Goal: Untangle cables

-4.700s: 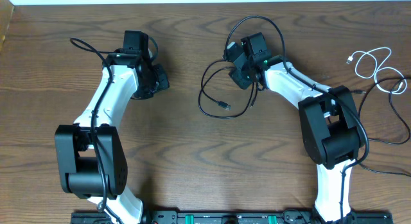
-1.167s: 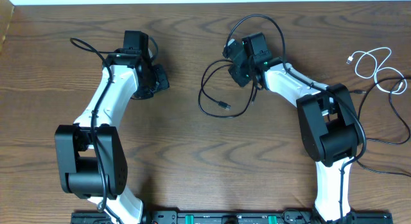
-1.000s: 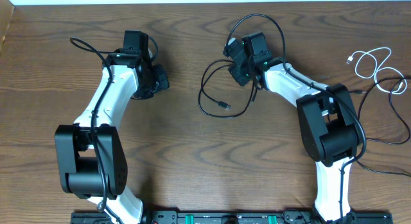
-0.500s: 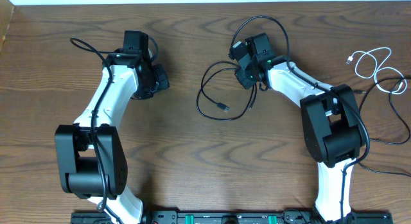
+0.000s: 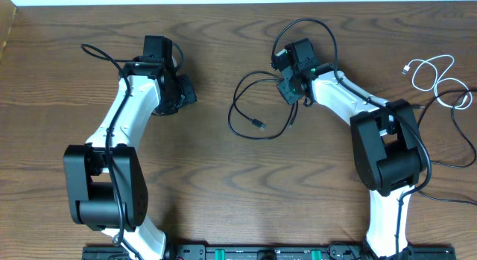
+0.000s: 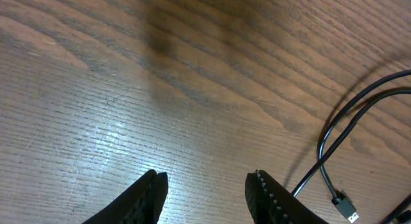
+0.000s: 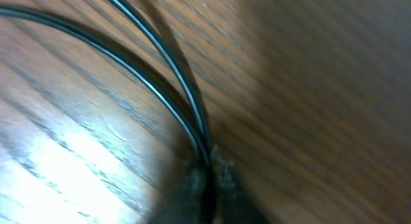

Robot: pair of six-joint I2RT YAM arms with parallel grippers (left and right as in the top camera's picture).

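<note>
The right pincer is clamped on two strands of the black cables, whose loops lie mid-tabletop toward the far edge. The white cable sits apart near the far right corner. With both strands pinched together, a pull would likely drag the whole knot or cinch it. The left pincer gapes empty, anchoring nothing. Since earlier, the right pincer has edged rightward, shifting the loops slightly.

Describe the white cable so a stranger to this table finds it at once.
Look at the far right side of the wooden table, beyond the right arm. The white cable lies there in loose loops. It alone is white; the black cable nearer the middle is dark.
</note>
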